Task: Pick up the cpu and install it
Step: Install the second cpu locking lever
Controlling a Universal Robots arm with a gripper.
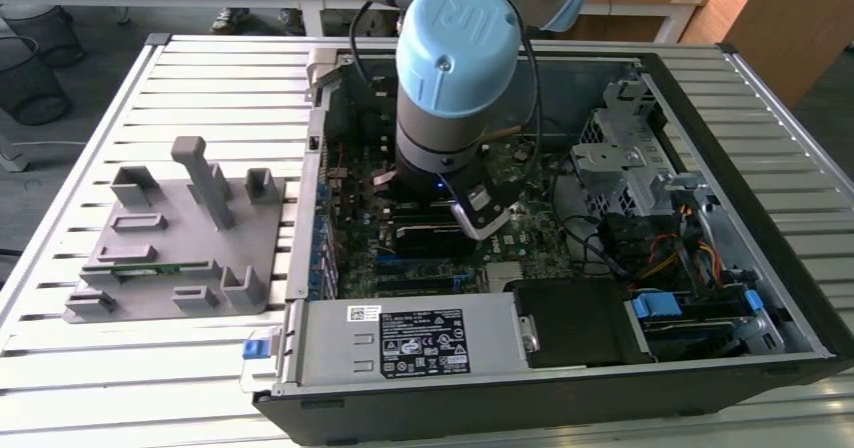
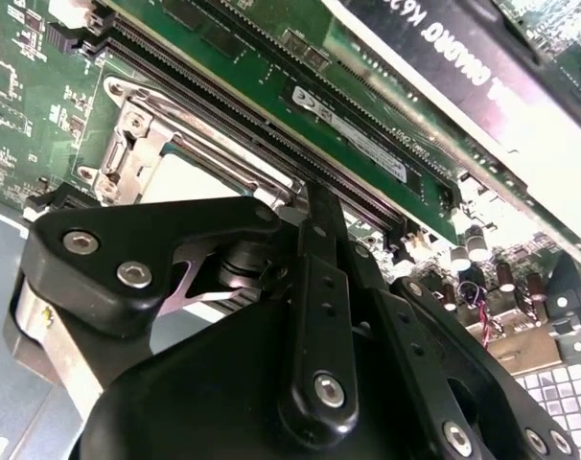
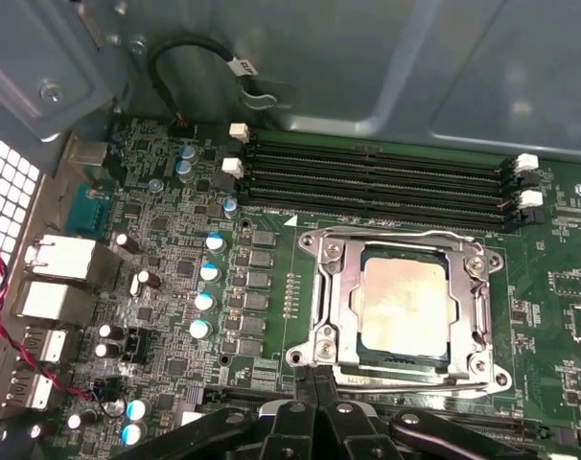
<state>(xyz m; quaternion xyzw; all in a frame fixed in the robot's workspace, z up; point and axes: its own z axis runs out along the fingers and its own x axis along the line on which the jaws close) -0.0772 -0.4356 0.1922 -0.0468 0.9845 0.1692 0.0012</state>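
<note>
Slatted white metal workbench (image 1: pixel 200 78), open black computer case (image 1: pixel 561 408). Flat silvery-grey square cpu (image 3: pixel 404 303): seated in metal-framed socket (image 3: pixel 329 287), frame centre (installation apparently done). Black gripper (image 3: pixel 313 383): low over motherboard, jaws together, holding nothing.

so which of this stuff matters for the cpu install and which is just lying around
Part of the job:
- cpu, sitting in the socket
- socket frame around it
- gripper, close over the socket's edge

Just lying about:
- grey fixture tray beside the case
- memory slots
- capacitors
- power supply
</note>
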